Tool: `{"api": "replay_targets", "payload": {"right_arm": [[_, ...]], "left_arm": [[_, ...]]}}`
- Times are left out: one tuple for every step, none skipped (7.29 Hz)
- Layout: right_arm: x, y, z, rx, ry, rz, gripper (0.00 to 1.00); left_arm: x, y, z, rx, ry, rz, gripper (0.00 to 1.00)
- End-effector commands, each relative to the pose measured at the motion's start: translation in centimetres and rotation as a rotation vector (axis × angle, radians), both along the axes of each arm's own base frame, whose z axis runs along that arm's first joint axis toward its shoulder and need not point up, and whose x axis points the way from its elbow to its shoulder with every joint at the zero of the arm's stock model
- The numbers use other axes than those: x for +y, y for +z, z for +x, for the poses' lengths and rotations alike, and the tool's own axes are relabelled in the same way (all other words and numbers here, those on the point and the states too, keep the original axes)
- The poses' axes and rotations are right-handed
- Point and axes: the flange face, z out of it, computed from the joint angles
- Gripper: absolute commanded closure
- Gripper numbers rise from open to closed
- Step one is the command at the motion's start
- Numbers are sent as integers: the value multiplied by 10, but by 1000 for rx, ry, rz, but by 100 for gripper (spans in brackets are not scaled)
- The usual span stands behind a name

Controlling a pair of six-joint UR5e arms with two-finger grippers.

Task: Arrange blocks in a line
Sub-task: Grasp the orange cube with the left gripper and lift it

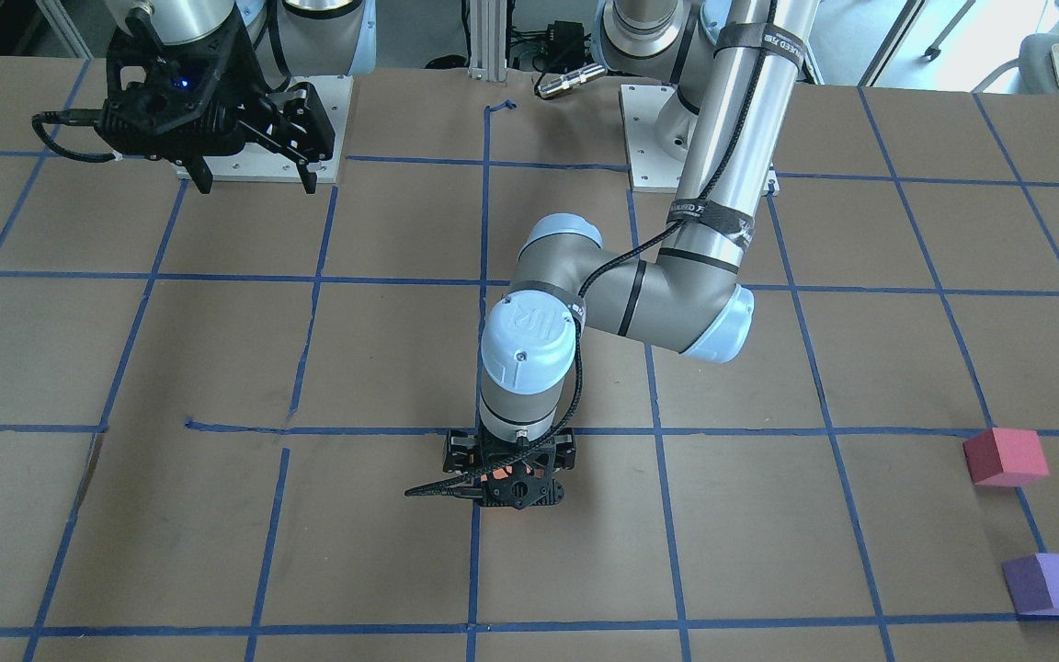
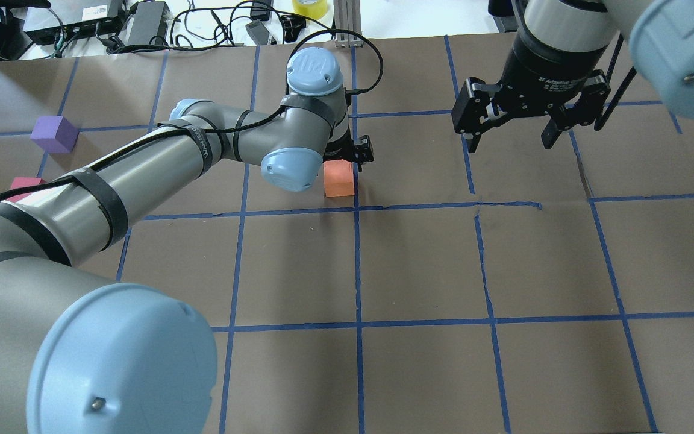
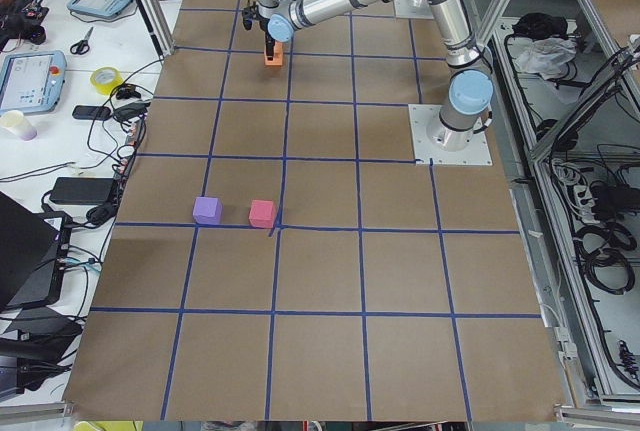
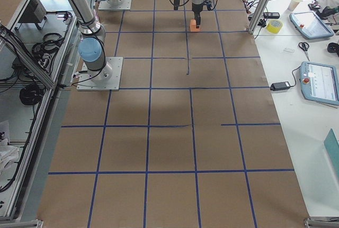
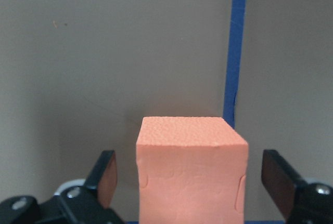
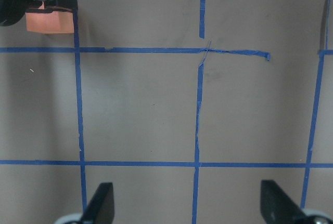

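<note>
The orange block [image 5: 191, 172] rests on the brown table beside a blue tape line, and it also shows in the overhead view [image 2: 339, 178]. My left gripper [image 5: 190, 182] is open and low around it, with a gap between each finger and the block. In the front view the left gripper [image 1: 511, 478] hides most of the block. The pinkish red block [image 1: 1005, 456] and the purple block [image 1: 1052, 584] sit close together, far off on my left side. My right gripper [image 2: 509, 143] is open and empty, raised above the table on my right.
Blue tape [image 2: 357, 265] divides the brown table into large squares. The two arm base plates [image 1: 677, 138] [image 1: 309, 129] are at the robot's edge. Cables, tablets and a tape roll [image 3: 105, 79] lie on the white bench past the far edge.
</note>
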Motion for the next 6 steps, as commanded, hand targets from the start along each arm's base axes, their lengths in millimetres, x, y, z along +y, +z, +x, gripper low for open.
{"api": "replay_targets", "payload": {"right_arm": [[-2,0,-3,5,2,-2,0],[-2,0,-2,5,3,-2,0],[-1,0,-3,6,3,0,0],[-1,0,-2,3,5,-2,0],[-2,-2,-3,6,3,3,0],[-1,-1,-2,5,3,-2,0]], "left_arm": [[-1,-14,-1,-6,6,20,0],[-1,-16,0,-9,8,23,0],[-1,-17,1,-27,5,20,0],[-1,-17,2,-30,6,19,15],[-1,-11,2,-28,9,13,71],[1,-8,1,-31,8,20,100]]}}
